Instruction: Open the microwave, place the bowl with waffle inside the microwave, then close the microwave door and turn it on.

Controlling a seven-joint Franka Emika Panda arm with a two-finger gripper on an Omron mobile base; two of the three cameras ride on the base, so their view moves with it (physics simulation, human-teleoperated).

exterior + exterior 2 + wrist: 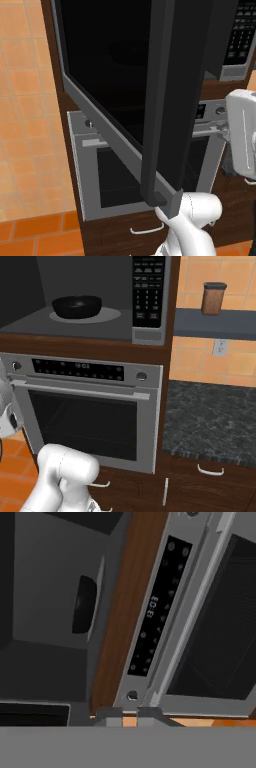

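The microwave stands open, its grey cavity floor bare on the left. Inside, a black bowl rests on the round turntable plate; the same bowl appears as a dark shape in the rolled hand view. I cannot make out the waffle. The microwave door is swung far out to the left, with its black bar handle close to the camera. My gripper is outside the cavity, below it and in front of the oven panel, fingertips close together with nothing between them.
The silver oven with its control strip sits under the microwave. On the right lie a dark stone counter, a brown jar on a shelf, and a wall outlet. The open door blocks the left side.
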